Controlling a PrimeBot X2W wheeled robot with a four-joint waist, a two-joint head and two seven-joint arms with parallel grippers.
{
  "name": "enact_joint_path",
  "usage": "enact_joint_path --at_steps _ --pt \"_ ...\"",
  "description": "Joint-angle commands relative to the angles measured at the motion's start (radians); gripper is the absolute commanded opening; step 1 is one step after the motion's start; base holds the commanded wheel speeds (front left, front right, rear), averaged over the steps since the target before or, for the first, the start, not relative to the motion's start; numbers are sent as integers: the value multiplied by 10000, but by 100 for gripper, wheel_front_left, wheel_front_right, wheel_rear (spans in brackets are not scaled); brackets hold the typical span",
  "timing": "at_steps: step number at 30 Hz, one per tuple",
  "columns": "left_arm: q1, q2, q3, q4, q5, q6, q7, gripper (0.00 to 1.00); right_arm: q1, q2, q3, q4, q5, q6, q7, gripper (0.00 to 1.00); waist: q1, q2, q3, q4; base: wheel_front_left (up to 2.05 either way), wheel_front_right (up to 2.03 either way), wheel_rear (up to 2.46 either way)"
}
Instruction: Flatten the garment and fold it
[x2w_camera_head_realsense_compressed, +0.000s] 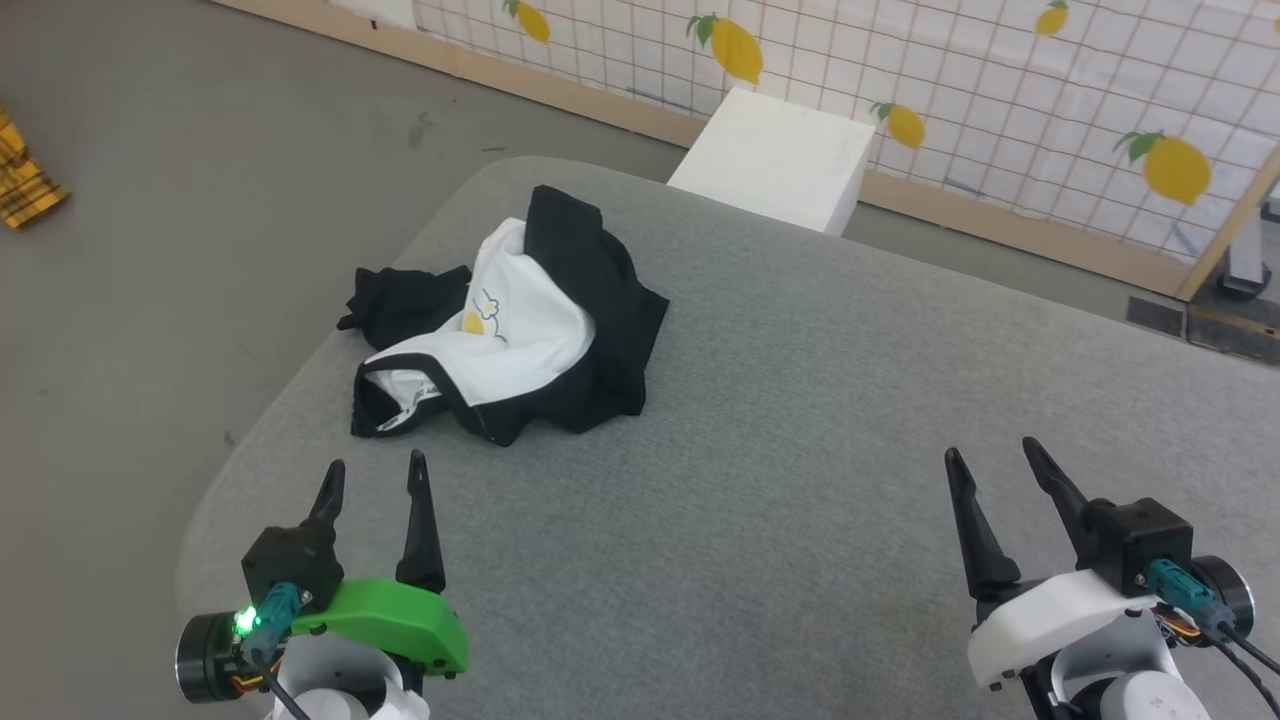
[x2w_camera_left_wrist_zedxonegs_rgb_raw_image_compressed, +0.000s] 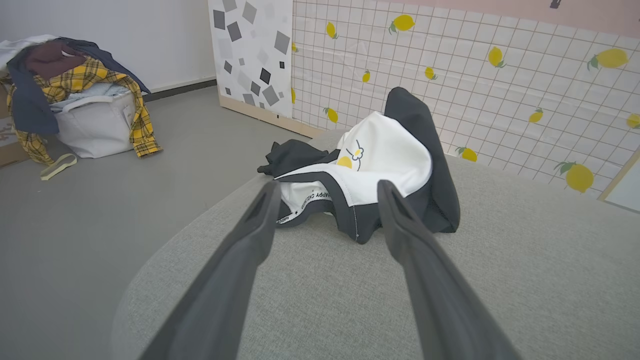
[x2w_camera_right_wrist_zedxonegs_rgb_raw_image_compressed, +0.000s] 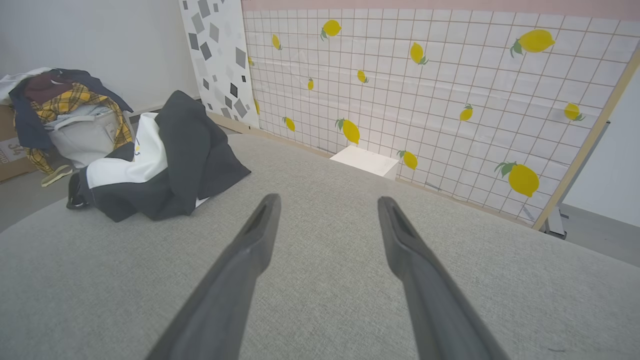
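Garment (x2w_camera_head_realsense_compressed: 520, 320) heaped at the far left corner of the tabletop (x2w_camera_head_realsense_compressed: 800, 450); left gripper (x2w_camera_head_realsense_compressed: 375, 475) and right gripper (x2w_camera_head_realsense_compressed: 990, 455) over the near edge, both spread, empty.

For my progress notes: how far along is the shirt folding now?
Done: nothing yet; the shirt lies crumpled in a heap on the grey surface. In hand: nothing; the left gripper and right gripper are open, apart from it. Left: flatten it, then fold it.

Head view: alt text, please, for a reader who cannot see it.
A crumpled black-and-white garment lies heaped at the far left of a grey padded table. The left gripper and right gripper sit open nearer the camera, touching nothing.
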Motion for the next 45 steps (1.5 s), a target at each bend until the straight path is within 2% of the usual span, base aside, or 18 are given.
enact_joint_path --at_steps 1,24,45 --pt "-78 108 -31 58 -103 130 -91 100 -172 15 -10 53 63 -10 -114 100 0 43 25 160 0 0 0" --pt "1 542 -276 5 -777 719 -390 100 -361 20 144 428 321 -13 -462 100 0 56 84 1362 0 0 0" --pt "-54 744 -570 217 -1483 1221 -827 100 -533 25 119 635 452 -16 -647 100 0 68 205 2158 0 0 0"
